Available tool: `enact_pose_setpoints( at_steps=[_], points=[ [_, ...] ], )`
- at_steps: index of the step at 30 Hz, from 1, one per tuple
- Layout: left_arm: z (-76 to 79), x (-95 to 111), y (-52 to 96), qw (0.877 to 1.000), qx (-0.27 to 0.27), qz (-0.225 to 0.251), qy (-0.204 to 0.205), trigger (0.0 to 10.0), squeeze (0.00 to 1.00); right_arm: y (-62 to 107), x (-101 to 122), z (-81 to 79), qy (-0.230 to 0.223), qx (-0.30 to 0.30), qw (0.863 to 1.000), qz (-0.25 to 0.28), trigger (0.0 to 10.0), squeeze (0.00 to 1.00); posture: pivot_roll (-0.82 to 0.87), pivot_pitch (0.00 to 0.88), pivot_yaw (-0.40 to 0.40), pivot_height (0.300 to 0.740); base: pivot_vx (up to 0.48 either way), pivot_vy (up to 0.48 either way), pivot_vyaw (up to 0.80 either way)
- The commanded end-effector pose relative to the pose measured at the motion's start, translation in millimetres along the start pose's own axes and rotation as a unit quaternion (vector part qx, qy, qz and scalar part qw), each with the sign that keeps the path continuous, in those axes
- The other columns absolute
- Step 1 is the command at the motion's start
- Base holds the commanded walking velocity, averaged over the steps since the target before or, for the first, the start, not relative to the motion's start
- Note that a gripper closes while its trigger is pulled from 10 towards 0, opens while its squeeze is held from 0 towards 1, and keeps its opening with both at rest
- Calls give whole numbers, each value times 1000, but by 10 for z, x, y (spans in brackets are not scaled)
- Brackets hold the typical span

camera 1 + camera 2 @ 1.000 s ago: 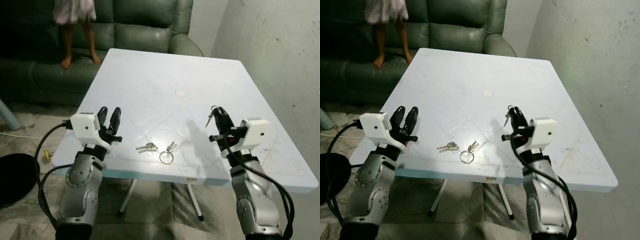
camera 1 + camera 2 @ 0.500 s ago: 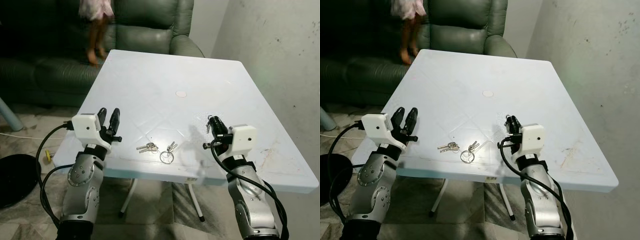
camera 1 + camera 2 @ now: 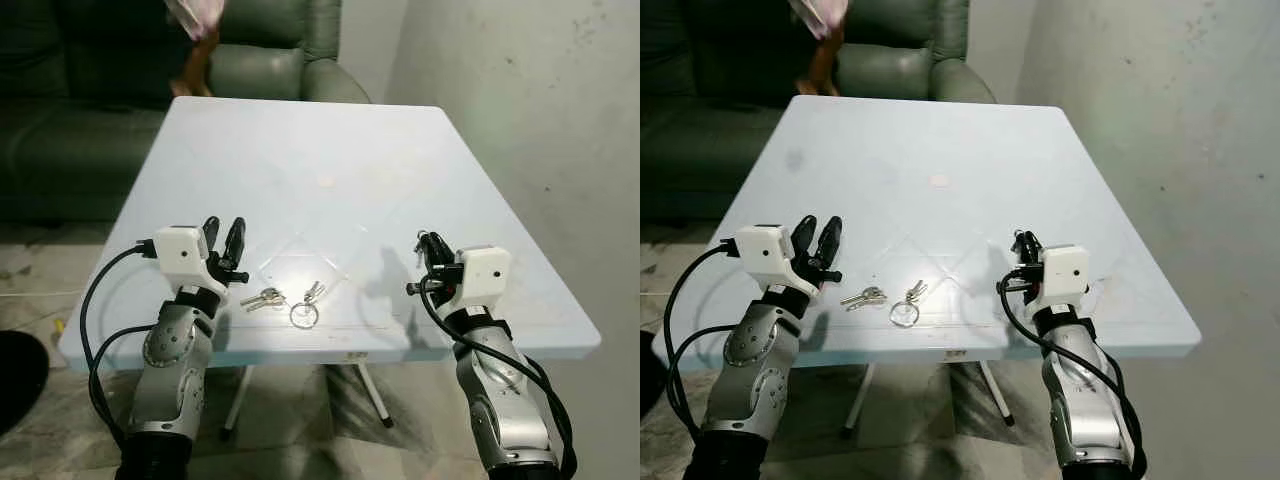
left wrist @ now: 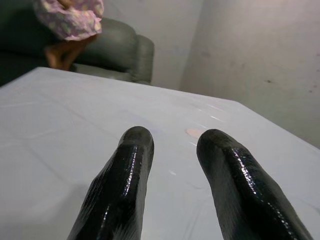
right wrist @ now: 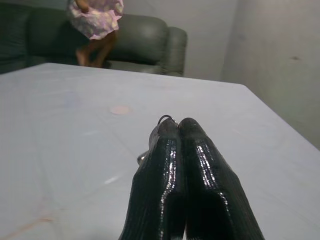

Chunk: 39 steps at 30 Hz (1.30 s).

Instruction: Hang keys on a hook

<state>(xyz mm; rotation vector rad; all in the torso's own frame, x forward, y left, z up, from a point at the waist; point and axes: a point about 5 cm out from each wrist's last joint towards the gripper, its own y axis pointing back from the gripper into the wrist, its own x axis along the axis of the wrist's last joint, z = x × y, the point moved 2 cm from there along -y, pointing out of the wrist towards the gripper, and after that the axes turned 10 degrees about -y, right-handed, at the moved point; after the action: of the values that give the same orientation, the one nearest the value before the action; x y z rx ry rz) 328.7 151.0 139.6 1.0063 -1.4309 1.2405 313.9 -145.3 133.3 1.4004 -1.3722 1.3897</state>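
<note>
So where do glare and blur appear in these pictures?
Left eye view: a bright glare patch on the table just behind the keys. Left wrist view: the near black fingers look soft, and the sofa behind is blurred.

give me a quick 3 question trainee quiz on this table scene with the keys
1. True or false: the left gripper is open.
2. Where do the keys lie? A) on the sofa B) near the table's front edge, between the two arms C) on the floor
3. What is pinched in the right gripper?

Key:
1. True.
2. B.
3. A small metal ring, poking out at the shut fingertips; what else hangs from it cannot be told.
</note>
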Motion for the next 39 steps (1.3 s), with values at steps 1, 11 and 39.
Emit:
enact_pose_setpoints(
  at_steps=[1, 11, 39],
  points=[
    [13, 8, -26, 1000, 0, 2, -4, 10000, 0, 5, -7, 25, 1, -4, 1000, -5, 10000, 0, 114, 0, -73, 740, 0, 0, -756],
    [5, -16, -44, 1000, 1, -4, 13, 10000, 0, 14, -16, 35, 4, -5, 1000, -6, 10000, 0, 107, 0, -71, 740, 0, 0, -756],
    [-26, -91, -75, 999, 22, -33, 31, 10000, 0, 36, -39, 25, 4, -5, 1000, -13, 10000, 0, 105, 0, -73, 740, 0, 99, -756]
  ],
)
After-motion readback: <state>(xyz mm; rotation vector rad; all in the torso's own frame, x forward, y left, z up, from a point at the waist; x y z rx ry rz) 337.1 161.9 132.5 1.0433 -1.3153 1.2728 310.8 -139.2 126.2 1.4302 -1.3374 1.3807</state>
